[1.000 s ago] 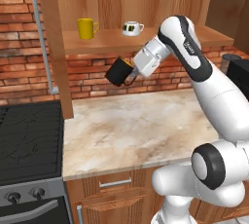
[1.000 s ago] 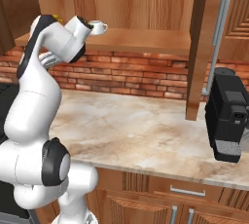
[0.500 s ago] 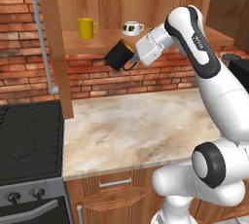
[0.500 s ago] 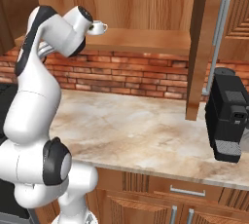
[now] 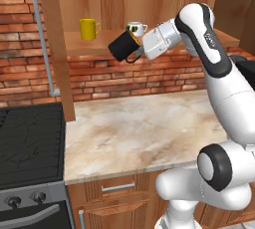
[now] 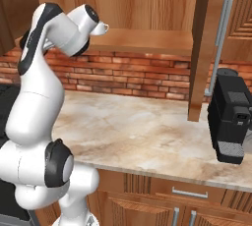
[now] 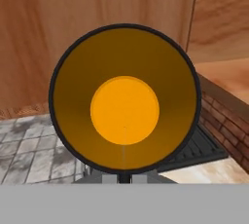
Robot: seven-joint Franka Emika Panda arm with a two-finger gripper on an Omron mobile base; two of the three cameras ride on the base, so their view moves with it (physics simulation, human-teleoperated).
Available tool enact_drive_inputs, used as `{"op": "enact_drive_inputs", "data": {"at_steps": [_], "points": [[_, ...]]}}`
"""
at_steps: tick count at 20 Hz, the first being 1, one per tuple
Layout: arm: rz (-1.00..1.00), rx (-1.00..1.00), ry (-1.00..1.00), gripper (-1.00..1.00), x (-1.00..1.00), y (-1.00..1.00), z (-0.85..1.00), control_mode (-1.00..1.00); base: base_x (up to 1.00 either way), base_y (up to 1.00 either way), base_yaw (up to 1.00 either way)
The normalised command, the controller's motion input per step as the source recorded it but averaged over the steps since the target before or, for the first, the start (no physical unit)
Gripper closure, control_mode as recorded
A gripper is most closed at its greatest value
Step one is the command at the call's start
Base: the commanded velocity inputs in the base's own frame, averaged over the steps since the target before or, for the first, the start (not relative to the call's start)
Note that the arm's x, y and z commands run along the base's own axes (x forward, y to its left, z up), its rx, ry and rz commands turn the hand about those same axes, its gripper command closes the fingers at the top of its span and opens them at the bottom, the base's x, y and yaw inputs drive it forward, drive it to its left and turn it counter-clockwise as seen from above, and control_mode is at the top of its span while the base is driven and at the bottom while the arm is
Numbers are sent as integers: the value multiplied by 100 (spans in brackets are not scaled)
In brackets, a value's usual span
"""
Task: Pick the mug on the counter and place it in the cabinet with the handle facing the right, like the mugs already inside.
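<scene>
Carrying the mug (image 5: 121,46), gripper (image 5: 138,50) closed on it, tipped sideways before the cabinet (image 5: 149,4) shelf; next it likely needs righting, handle (image 5: 132,57) rightward.

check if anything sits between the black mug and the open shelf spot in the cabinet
Nothing visible blocks it. The black mug, held in the gripper, hangs at the shelf edge, between the yellow mug and the white mug behind it.

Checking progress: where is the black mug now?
In the left base view the black mug is held tilted in the hand, at the shelf's front edge, just below the white mug.
</scene>
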Motion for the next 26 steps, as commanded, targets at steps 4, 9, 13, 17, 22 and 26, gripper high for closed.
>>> {"op": "enact_drive_inputs", "data": {"at_steps": [4, 9, 13, 17, 22, 26], "points": [[0, 0, 9, 100, 34, -9, 8, -100, 0, 0, 0], [0, 0, 1, 100, 44, -9, 2, -100, 0, 0, 0], [0, 2, 0, 100, 50, -5, 0, -100, 0, 0, 0], [0, 3, -4, 100, 48, 0, 2, -100, 0, 0, 0], [0, 2, -7, 100, 41, 0, 7, -100, 0, 0, 0], [5, 1, 0, 100, 51, 0, 0, -100, 0, 0, 0]]}}
